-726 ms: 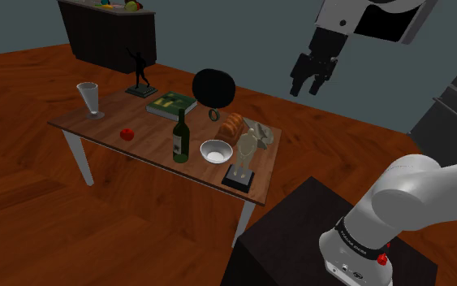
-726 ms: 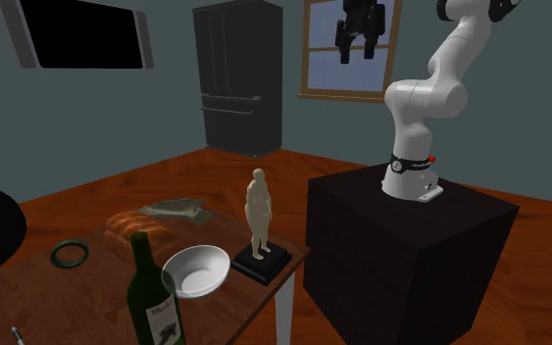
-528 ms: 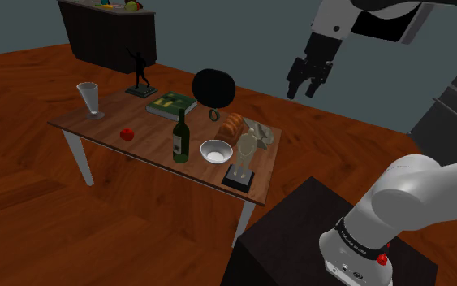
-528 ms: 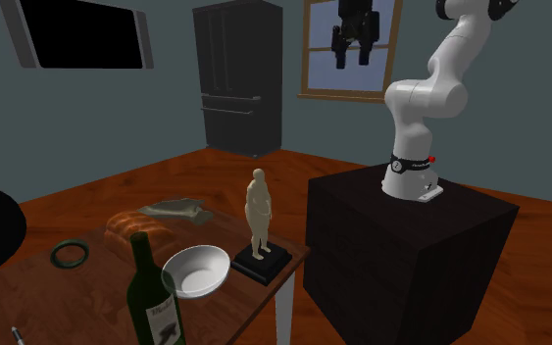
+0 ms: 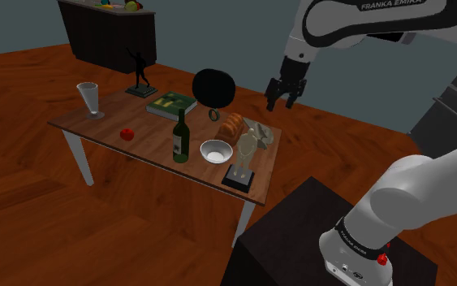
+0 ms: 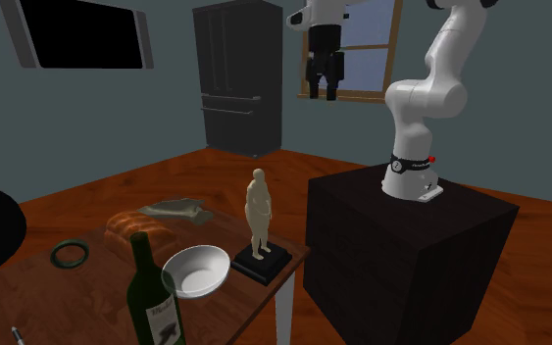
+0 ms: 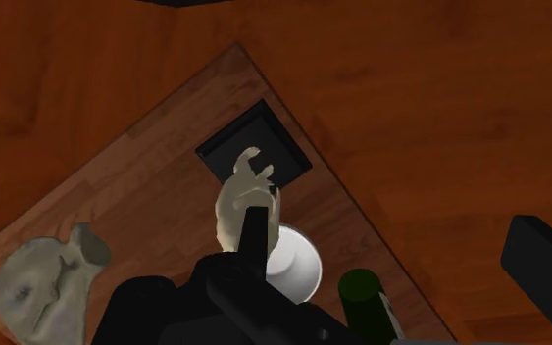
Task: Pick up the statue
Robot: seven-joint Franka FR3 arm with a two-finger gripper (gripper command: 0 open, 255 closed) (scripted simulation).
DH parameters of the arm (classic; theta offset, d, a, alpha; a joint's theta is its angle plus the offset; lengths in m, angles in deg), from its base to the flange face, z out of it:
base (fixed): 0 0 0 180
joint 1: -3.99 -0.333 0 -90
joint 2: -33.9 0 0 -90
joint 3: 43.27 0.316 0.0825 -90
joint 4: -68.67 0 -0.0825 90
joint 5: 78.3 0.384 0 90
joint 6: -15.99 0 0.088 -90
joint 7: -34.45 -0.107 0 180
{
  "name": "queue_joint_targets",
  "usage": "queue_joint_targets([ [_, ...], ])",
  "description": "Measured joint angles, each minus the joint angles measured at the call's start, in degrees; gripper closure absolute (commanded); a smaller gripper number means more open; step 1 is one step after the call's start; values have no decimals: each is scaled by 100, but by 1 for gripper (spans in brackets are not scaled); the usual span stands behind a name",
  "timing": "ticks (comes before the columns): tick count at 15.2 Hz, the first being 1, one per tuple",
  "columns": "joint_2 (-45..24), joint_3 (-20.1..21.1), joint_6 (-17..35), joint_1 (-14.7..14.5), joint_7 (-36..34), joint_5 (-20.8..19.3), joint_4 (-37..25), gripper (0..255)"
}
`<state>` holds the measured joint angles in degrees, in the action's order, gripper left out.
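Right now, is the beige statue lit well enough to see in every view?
Shoulder view: dim light, yet the beige statue stands out pale on the wooden table. Second exterior view: the black gripper reads dark against the lighter window. Wrist view: no glare, statue foreshortened from above.

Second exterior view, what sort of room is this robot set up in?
Probably a home kitchen or dining area: a tall black refrigerator, a wood-framed window beside it, and a brown wooden table carrying a white bowl and a dark green wine bottle.
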<state>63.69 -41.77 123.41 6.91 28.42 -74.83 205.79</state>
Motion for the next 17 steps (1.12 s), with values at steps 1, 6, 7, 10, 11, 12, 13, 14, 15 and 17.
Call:
queue_joint_targets([
  [1,-208,0,147,21,-7,-27,-57,0],
  [6,-1115,-76,911,160,39,-204,-160,0],
  [7,-1273,-93,1043,187,43,-238,-176,0],
  [10,-1873,-109,1470,242,-3,-332,-328,0],
  [11,-2067,-125,1571,266,-4,-366,-416,0],
  [12,-2325,-140,1722,289,-13,-403,-517,0],
  [13,-2485,-162,1853,315,-11,-440,-536,0],
  [14,-2740,-172,1992,330,-35,-474,-652,0],
  [15,-2988,-189,2081,349,-45,-507,-801,0],
  [17,-3405,-216,2285,374,-86,-570,-997,0],
])
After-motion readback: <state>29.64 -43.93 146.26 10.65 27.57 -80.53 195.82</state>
